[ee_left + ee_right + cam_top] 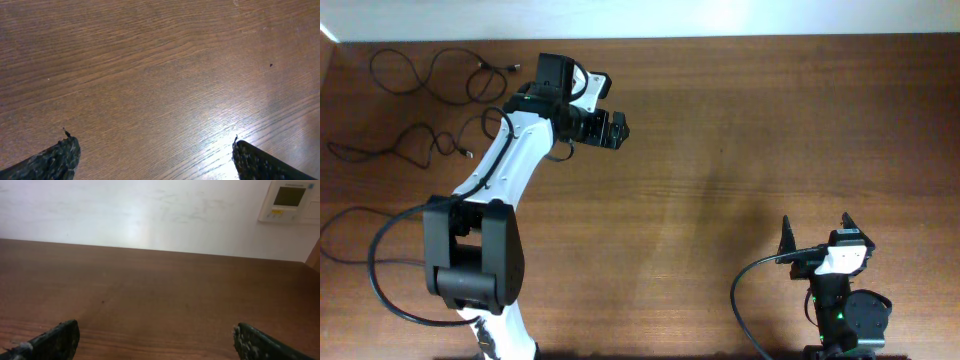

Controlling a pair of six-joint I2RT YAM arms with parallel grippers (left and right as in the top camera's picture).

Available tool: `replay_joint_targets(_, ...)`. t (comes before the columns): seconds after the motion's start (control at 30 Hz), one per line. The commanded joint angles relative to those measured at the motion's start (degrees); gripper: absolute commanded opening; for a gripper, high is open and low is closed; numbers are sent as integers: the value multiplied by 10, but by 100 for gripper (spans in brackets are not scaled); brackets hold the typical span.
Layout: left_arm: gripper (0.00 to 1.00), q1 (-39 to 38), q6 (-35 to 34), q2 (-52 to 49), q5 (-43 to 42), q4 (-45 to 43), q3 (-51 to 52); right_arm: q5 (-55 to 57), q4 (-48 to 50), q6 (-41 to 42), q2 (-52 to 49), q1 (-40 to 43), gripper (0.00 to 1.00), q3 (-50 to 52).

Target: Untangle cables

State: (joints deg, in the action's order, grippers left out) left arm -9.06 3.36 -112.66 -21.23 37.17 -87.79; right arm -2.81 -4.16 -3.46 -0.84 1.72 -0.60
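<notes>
Overhead view: thin black cables (498,68) lie as loose wavy strands at the upper left of a wooden table (720,150), while the left gripper (623,130), just right of them, and the right gripper (817,228), at lower right, both gape wide, holding nothing.

Overhead: straight down on the wooden table (720,150), high enough to frame left arm (510,150) and right arm (842,300). Left wrist: close over the table, tilted steeply down. Right wrist: low, near-level across the same table toward a white wall (150,210) and its control panel (289,200).
</notes>
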Motion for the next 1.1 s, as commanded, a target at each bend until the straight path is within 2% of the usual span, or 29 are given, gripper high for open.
replay_joint_targets(0.0,99,-2,-5,7,-8,0,-5,3,-3,0,7,-5,98,3)
replay_joint_targets(0.87,99,-2,-5,7,-8,0,-5,3,-3,0,7,-5,98,3)
replay_joint_targets(1.0,99,-2,8,7,74,21,-5,3,-3,0,7,-5,98,3)
replay_joint_targets(1.07,99,-2,8,7,75,82,-5,3,-3,0,7,-5,98,3)
